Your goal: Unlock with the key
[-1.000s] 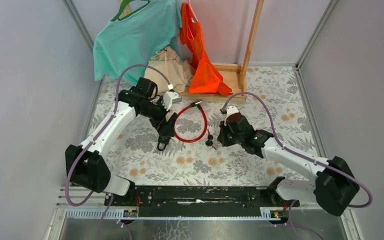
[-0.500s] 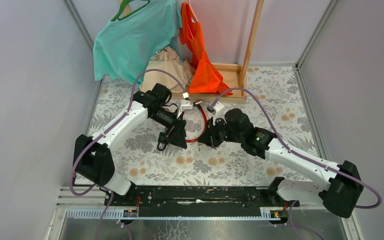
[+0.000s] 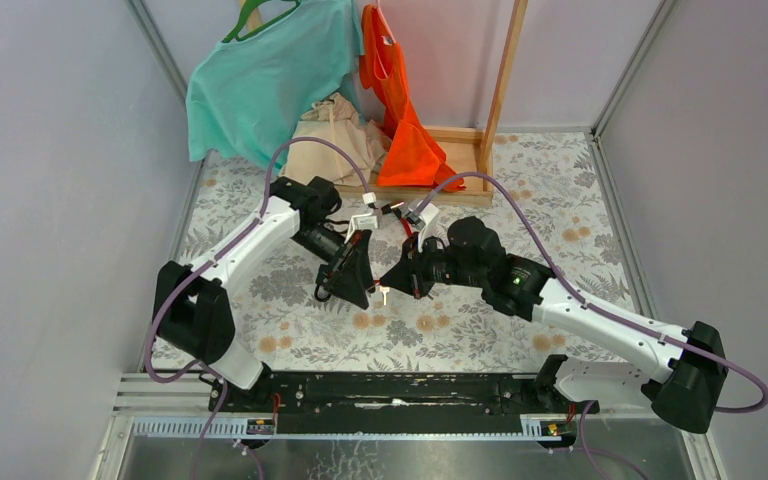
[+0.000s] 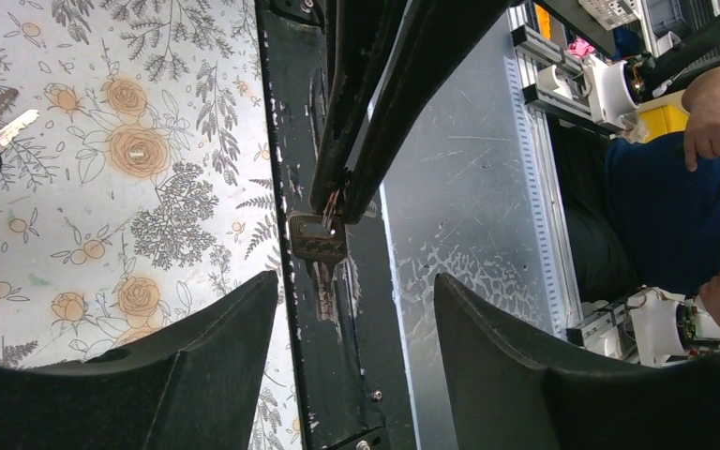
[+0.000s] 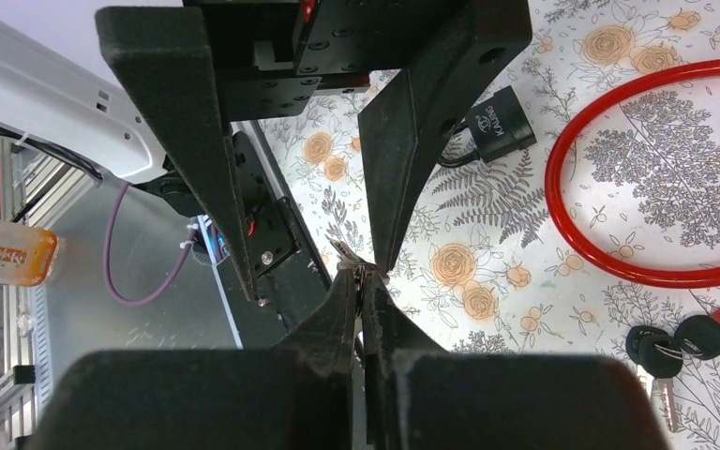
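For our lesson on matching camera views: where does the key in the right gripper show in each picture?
Top external: key at centre, at the right gripper's tip.
Left wrist: centre, hanging from fingers reaching down from the top.
Right wrist: lower centre, a sliver at the shut fingertips.
Shared landmark: the floral table cover.

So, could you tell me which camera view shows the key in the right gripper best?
The left wrist view: the key shows nearly whole, pinched at its top by the right gripper. The right wrist view shows only a sliver past its own shut jaws, and the top external view just a pale speck.
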